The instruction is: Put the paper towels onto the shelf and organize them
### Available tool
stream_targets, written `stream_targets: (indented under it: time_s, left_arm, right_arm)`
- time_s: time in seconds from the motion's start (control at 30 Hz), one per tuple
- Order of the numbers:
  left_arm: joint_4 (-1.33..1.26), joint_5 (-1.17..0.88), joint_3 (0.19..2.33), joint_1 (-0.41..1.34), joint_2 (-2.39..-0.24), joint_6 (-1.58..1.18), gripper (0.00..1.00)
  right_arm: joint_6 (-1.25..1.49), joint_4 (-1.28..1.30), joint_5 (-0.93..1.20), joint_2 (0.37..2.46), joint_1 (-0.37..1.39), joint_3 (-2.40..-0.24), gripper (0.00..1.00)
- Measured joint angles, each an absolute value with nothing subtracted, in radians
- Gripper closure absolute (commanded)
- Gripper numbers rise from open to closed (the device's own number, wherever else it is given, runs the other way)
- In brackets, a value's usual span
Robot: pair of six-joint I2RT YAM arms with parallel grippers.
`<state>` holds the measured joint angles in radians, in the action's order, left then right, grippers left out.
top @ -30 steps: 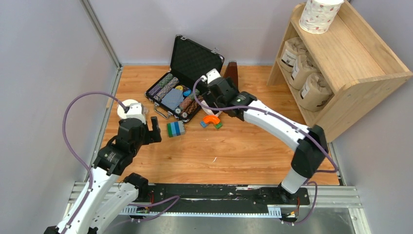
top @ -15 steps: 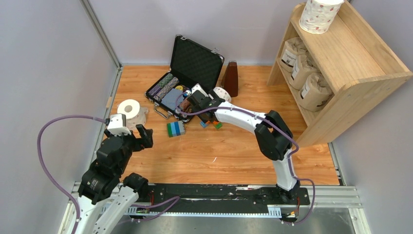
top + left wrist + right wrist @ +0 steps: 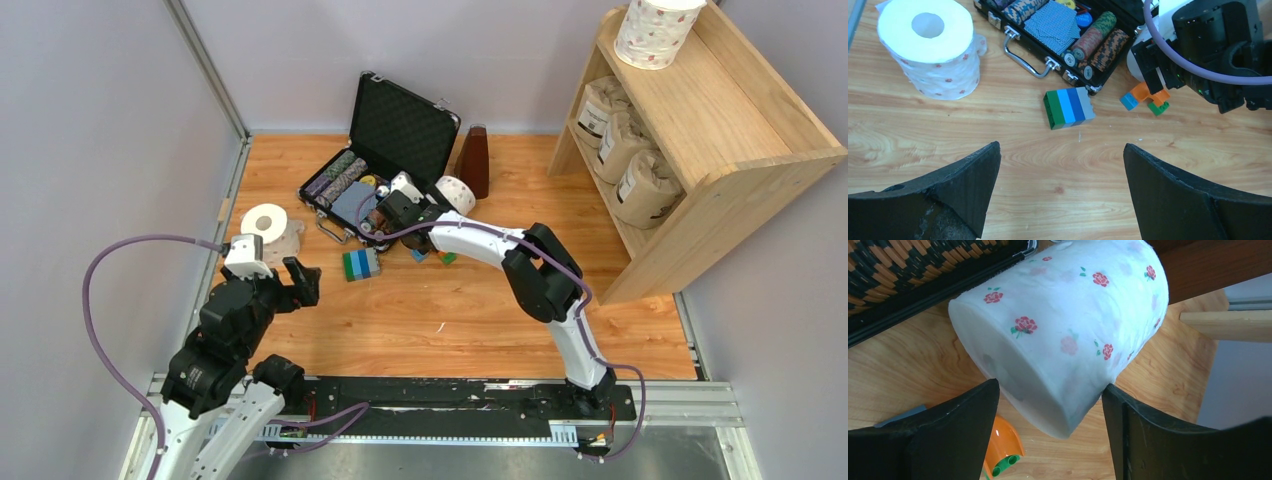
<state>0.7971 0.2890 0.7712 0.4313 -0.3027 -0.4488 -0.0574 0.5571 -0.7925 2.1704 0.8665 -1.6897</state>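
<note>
Open poker-chip case [image 3: 400, 120] beside metronome [image 3: 474, 162], striped block [image 3: 361, 264] nearby.

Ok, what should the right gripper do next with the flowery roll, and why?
Probably squeeze shut on it, then lift. The right gripper has a finger on each side of the flowery roll, which lies on its side on the table, not yet on the shelf.

The table [image 3: 480, 320] is showing smooth, glossy wood grain. The shelf [image 3: 720, 120] is presenting pale matt wood. The flowered roll [image 3: 1068, 325] is showing soft matt paper; the wrapped rolls [image 3: 645, 185] are showing tan paper. The right gripper's fingers [image 3: 938, 440] are appearing matt black and slightly rough. The stacked blocks [image 3: 1068, 107] are showing glossy plastic.
</note>
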Motion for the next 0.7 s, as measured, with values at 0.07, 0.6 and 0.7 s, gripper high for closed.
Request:
stream_targets:
  time_s: [0.07, 0.6, 0.7]
  left_arm:
    - [0.797, 0.273, 0.771, 0.431, -0.306, -0.451, 0.0]
    - [0.849, 0.349, 0.771, 0.431, -0.271, -0.49, 0.0]
    - [0.853, 0.367, 0.771, 0.431, -0.256, -0.495, 0.0]
  right_arm:
    - [-0.064, 0.552, -0.81, 2.176, 0.869, -1.69, 0.26]
    - [-0.141, 0.465, -0.892, 2.186, 0.872, -1.69, 0.74]
    - [-0.148, 0.465, -0.891, 2.183, 0.872, -1.689, 0.84]
